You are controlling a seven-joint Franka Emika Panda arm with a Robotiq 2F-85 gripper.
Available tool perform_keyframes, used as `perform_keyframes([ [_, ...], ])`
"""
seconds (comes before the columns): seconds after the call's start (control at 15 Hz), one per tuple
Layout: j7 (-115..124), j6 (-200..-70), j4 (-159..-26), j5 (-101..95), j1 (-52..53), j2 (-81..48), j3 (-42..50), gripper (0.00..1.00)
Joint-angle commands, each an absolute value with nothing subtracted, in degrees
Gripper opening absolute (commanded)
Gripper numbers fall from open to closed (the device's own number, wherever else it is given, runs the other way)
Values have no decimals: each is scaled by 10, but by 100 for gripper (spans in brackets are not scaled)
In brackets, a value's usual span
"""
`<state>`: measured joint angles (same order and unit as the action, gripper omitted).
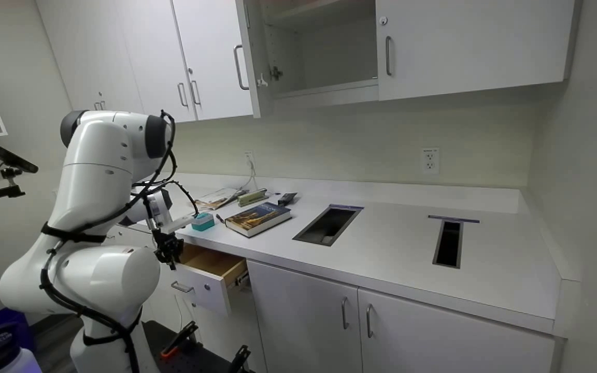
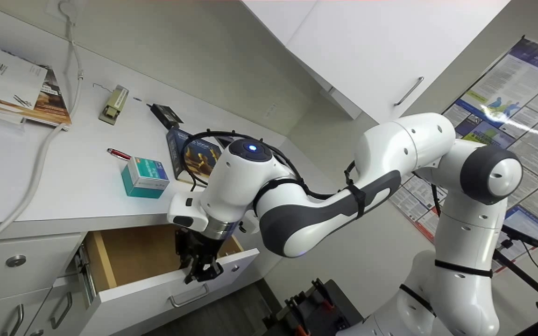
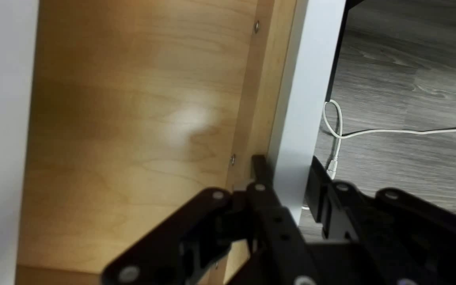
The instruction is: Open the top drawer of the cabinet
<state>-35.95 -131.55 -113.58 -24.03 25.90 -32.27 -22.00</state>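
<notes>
Behind the fingers (image 3: 317,186), the top drawer (image 3: 301,107) only partly visible

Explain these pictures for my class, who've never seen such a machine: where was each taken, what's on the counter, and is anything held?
The machine is a white robot arm with black fingers. Two pictures come from cameras outside it; the close-up is the wrist camera's view, looking down. On the white countertop lie a book, a teal and white box, a red pen, some printed papers and a green gadget. Just below, the top drawer of the cabinet is open. The fingers straddle the drawer's front panel and appear to grip it, rather than its metal handle.
</notes>
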Motion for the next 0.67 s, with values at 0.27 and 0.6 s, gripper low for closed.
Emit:
perform_keyframes([
  [0.27, -323, -1398, -1221, -245, 283, -314, -265, 7],
  [0.6, -275, -1439, -1269, -253, 297, -295, -283, 7],
])
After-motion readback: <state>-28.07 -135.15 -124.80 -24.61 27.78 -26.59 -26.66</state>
